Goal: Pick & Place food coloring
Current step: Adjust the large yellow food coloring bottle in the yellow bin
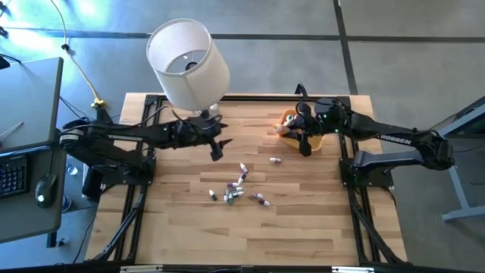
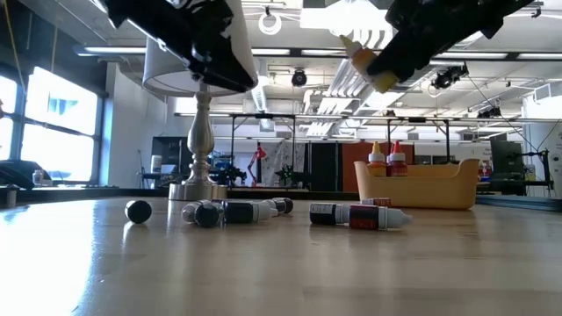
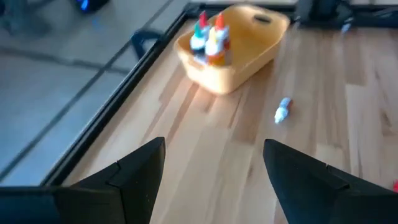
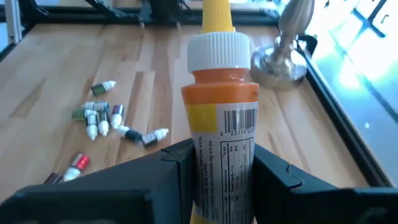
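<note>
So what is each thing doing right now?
Right hand: shut on the orange bottle, held up above the table.
Left hand: open, holding nothing.
Orange tub: on the table, with four bottles standing upright inside.
Small bottles: lying on their sides, scattered on the table.
Lamp: standing upright.

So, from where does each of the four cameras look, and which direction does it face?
High: overhead, facing down on table, both arms.
Low: tabletop height, facing bottles and orange bowl; arms enter above.
Left wrist: behind open left gripper, facing the bowl.
Right wrist: behind right gripper, shut on orange bottle.
Low and left wrist share the bowl.
</note>
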Robot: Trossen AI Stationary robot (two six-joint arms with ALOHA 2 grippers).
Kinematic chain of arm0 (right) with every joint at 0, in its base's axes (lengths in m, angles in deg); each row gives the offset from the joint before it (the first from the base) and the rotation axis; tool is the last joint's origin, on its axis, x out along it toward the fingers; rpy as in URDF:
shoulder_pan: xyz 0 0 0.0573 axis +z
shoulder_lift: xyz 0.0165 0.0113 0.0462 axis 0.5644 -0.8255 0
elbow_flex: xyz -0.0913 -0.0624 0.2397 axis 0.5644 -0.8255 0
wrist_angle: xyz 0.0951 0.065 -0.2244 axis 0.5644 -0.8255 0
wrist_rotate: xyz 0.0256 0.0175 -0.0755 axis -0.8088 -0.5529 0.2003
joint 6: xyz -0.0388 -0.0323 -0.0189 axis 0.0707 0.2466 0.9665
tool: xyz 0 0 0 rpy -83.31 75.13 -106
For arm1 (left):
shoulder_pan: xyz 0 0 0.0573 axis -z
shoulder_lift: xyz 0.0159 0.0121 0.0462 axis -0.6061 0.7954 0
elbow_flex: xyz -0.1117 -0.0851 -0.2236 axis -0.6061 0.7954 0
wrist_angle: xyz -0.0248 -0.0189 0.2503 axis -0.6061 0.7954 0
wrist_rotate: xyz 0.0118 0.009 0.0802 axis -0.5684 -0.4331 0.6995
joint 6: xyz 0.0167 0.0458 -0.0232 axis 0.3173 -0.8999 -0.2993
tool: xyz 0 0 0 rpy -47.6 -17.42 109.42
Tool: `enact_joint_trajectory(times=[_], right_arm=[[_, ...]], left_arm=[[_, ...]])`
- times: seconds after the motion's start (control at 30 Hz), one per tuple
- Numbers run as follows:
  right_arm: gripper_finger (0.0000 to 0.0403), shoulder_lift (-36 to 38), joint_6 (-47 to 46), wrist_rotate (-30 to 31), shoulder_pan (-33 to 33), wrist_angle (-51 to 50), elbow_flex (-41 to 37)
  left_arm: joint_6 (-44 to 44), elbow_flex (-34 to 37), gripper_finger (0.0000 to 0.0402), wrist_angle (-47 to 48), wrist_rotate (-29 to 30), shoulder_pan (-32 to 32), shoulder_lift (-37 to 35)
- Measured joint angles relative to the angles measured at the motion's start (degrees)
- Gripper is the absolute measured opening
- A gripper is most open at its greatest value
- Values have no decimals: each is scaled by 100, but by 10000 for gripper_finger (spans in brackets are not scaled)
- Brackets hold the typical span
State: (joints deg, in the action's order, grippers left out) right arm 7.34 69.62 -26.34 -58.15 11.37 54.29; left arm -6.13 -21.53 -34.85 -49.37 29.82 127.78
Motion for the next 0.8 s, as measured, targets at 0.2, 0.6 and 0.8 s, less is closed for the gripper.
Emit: enact_joint_trajectory(times=[0.2,0.6,0.8], right_arm=[[108,2,44,15,129,349,1],[108,2,-21,5,147,590,2],[108,-116,-153,-269,163,1393,9]], left_arm=[[-584,5,269,-1464,-6,0,562],[-1041,2,269,-3716,-1377,0,890],[-1115,-72,269,-4089,-1686,-4,890]])
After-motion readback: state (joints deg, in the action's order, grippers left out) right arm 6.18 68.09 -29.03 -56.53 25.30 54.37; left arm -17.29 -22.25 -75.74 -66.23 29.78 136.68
